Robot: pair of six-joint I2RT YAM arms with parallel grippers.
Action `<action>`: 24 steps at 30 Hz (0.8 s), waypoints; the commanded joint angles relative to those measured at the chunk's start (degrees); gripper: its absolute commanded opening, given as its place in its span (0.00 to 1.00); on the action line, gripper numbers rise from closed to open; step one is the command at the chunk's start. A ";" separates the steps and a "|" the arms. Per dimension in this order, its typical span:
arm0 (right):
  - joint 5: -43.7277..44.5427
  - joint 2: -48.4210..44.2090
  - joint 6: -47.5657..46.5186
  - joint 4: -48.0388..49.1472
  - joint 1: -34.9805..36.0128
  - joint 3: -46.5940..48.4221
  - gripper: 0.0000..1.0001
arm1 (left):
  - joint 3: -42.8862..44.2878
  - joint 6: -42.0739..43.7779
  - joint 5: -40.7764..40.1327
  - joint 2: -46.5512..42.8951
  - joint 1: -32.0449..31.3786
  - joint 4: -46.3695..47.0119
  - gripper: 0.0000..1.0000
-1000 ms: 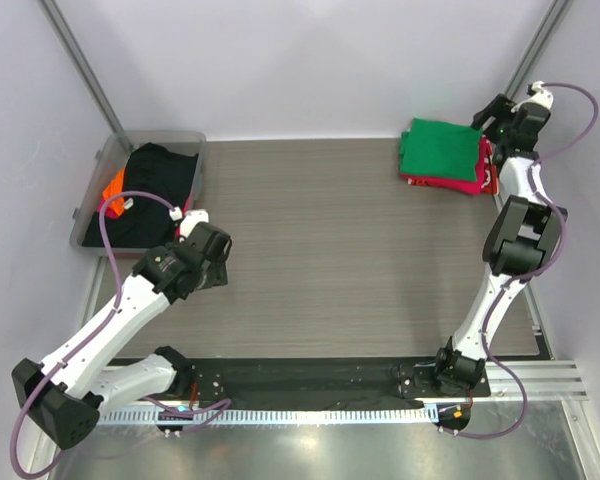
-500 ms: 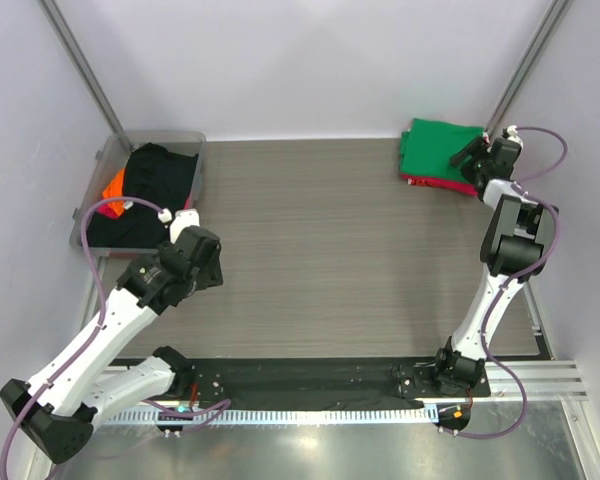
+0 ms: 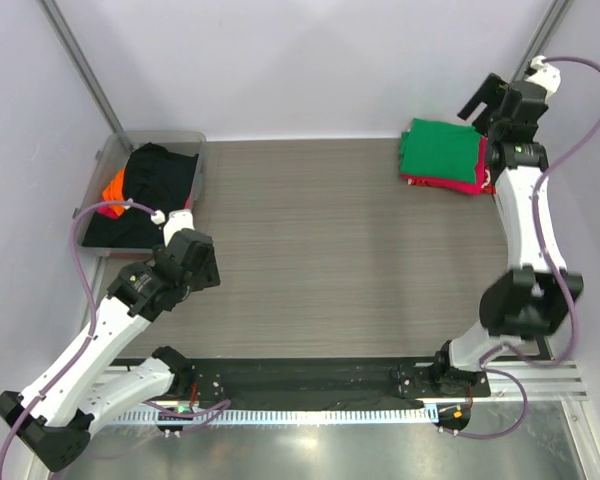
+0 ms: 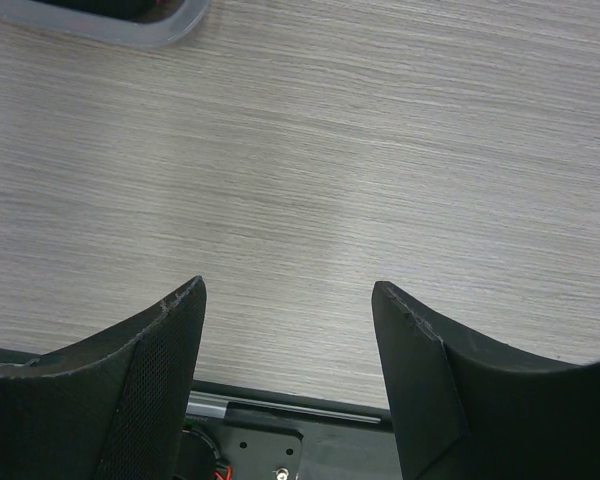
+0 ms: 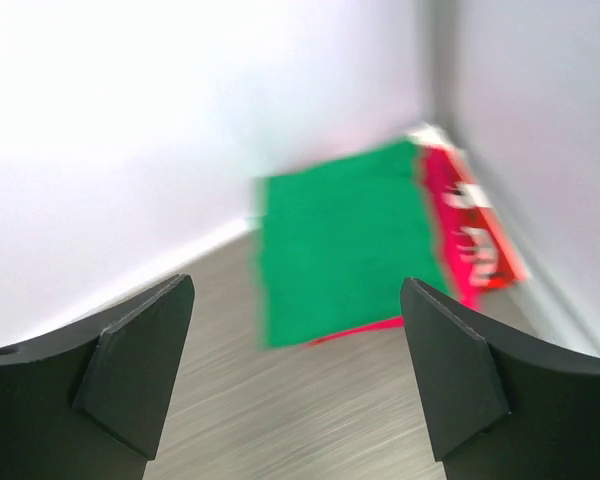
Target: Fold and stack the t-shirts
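A folded bright green t-shirt (image 3: pixel 440 150) lies on a magenta-pink t-shirt (image 3: pixel 486 168) in the table's back right corner. The right wrist view shows the same green t-shirt (image 5: pixel 345 240) with the pink t-shirt's (image 5: pixel 470 235) edge showing beside it. My right gripper (image 3: pixel 485 100) hangs open above and behind that stack, nothing between its fingers (image 5: pixel 295 282). A black t-shirt (image 3: pixel 150 190) and an orange t-shirt (image 3: pixel 113 185) lie bunched in the tub. My left gripper (image 3: pixel 195 262) is open over bare table just right of the tub, and it is empty in its wrist view (image 4: pixel 285 290).
The clear plastic tub (image 3: pixel 198 140) stands at the back left against the wall; its corner (image 4: pixel 170 25) shows in the left wrist view. Walls and metal posts close in the back corners. The black base rail (image 3: pixel 310 375) runs along the near edge.
The right gripper dipped onto the green shirt half a second ago and has since risen up and back. The left arm has risen slightly.
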 commanded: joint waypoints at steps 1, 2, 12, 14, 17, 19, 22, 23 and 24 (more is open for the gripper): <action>-0.40 -14.00 3.54 -3.77 4.98 -5.18 0.91 | 0.57 -0.04 -0.47 -0.74 0.11 1.34 0.69; -5.30 -15.70 6.26 -4.03 5.86 -6.69 0.92 | 0.66 -0.04 -0.47 -0.83 0.11 1.26 0.69; -30.22 -33.79 18.75 -3.24 24.66 -31.65 1.00 | 0.22 -0.74 -1.87 -3.55 0.11 1.52 0.69; -30.48 -36.35 19.99 -3.33 26.78 -37.26 1.00 | 0.13 -1.01 -2.58 -3.90 0.11 1.61 0.69; -30.66 -42.15 21.31 -3.77 27.40 -43.94 1.00 | -0.48 0.65 -3.90 -5.13 0.11 2.65 0.70; -30.48 -46.27 21.84 -3.77 27.31 -46.77 1.00 | -1.18 2.76 -5.29 -6.88 0.11 4.23 0.74; -29.69 -50.41 21.67 -4.73 27.40 -50.73 1.00 | -3.91 5.23 -7.76 -9.95 0.20 8.02 0.95; -29.17 -51.21 21.49 -5.08 27.40 -51.96 1.00 | -4.69 4.36 -10.38 -10.49 0.20 8.63 1.00; -28.81 -51.92 20.97 -5.61 27.40 -52.41 1.00 | -5.05 4.01 -11.19 -10.84 0.20 9.16 1.00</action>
